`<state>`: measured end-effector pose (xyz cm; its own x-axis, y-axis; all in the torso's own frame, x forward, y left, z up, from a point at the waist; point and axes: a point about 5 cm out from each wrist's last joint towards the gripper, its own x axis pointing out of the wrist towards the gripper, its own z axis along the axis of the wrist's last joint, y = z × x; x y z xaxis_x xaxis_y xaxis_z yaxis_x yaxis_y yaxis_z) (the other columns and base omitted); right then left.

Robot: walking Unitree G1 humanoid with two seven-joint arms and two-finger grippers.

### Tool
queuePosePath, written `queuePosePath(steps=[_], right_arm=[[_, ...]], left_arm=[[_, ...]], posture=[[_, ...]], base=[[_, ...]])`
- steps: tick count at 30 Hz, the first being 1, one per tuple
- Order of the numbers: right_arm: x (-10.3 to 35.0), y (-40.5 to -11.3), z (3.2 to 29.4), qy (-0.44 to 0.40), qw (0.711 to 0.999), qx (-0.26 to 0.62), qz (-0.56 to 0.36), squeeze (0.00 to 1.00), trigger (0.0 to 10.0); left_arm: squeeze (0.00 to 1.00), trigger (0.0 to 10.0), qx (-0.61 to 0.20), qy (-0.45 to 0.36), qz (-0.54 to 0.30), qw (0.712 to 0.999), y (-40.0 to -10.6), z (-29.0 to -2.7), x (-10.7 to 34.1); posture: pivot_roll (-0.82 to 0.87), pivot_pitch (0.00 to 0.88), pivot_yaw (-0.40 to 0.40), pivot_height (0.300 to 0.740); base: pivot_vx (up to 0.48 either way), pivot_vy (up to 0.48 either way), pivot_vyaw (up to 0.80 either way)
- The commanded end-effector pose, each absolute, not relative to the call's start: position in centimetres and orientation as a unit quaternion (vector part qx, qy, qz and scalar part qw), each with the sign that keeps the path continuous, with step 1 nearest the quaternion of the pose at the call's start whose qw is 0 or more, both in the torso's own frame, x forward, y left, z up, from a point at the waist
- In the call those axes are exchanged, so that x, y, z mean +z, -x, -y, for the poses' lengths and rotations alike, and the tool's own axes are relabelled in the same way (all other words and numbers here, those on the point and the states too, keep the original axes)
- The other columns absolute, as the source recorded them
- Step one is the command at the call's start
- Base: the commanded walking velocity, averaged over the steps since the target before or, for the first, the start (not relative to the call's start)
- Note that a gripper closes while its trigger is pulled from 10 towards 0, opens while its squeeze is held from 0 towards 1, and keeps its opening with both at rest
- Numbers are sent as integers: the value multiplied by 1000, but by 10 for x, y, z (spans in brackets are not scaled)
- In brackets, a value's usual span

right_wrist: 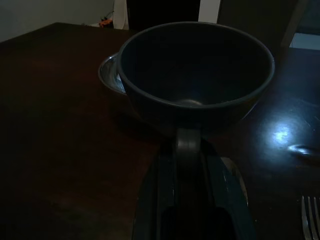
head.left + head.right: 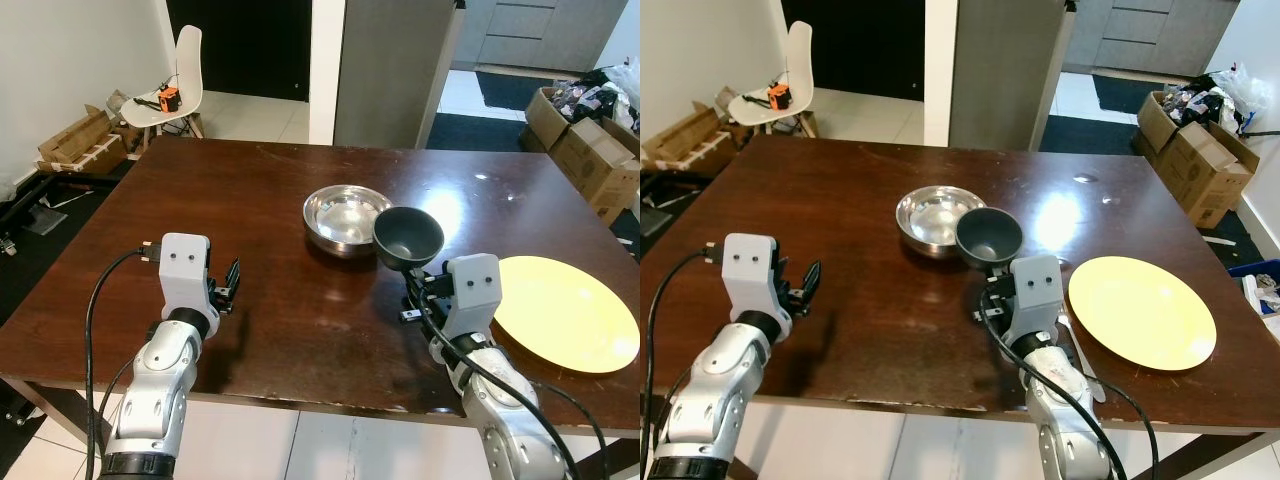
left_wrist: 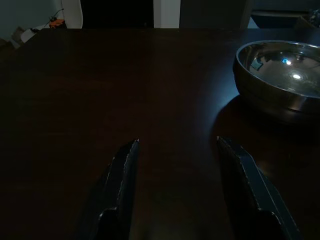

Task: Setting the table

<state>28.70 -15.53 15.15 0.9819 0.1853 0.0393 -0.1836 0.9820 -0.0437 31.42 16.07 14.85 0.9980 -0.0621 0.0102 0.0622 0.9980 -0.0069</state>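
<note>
A dark grey bowl [image 2: 408, 235] hangs just above the brown table [image 2: 250, 190], its handle pinched by my right gripper [image 2: 409, 277], which is shut on it. In the right wrist view the two fingers [image 1: 165, 190] clamp the bowl's [image 1: 195, 75] handle. A steel bowl [image 2: 345, 217] rests on the table right behind and left of the dark bowl. To the right lies a yellow plate [image 2: 565, 310], with cutlery [image 2: 1082, 362] beside its left edge. My left gripper [image 2: 232, 284] hovers open over bare table at the left; its fingers [image 3: 122, 170] hold nothing.
A white chair [image 2: 170, 85] carrying an orange object stands beyond the table's far left corner. Cardboard boxes [image 2: 590, 150] sit on the floor at the right and others [image 2: 80, 140] at the left. A grey pillar [image 2: 390, 70] rises behind the table.
</note>
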Motion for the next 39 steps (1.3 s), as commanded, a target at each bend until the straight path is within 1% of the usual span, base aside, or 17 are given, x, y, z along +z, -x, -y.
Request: queuePosePath(steps=[1, 15, 23, 30, 39], right_arm=[[153, -288, 157, 24, 995, 90, 28, 0, 10000], [152, -289, 158, 24, 995, 89, 28, 0, 10000], [154, -290, 159, 17, 995, 89, 31, 0, 10000], [155, -290, 160, 20, 995, 89, 33, 0, 10000], [154, -290, 160, 22, 995, 88, 30, 0, 10000]], left_arm=[[0, 10000, -31, 5, -4, 1000, -314, -160, 143], [0, 10000, -30, 3, -6, 1000, -314, -160, 142], [0, 10000, -36, 5, -6, 999, -316, -154, 142], [0, 10000, -42, 7, -2, 999, -319, -150, 145], [0, 10000, -40, 7, -3, 999, -318, -150, 144]], posture=[[-88, 0, 72, 740], [-89, 0, 70, 740], [-89, 0, 69, 740], [-92, 0, 71, 740], [-92, 0, 68, 740]], base=[[0, 0, 0], [0, 0, 0], [0, 0, 0], [0, 0, -800], [0, 0, -800]])
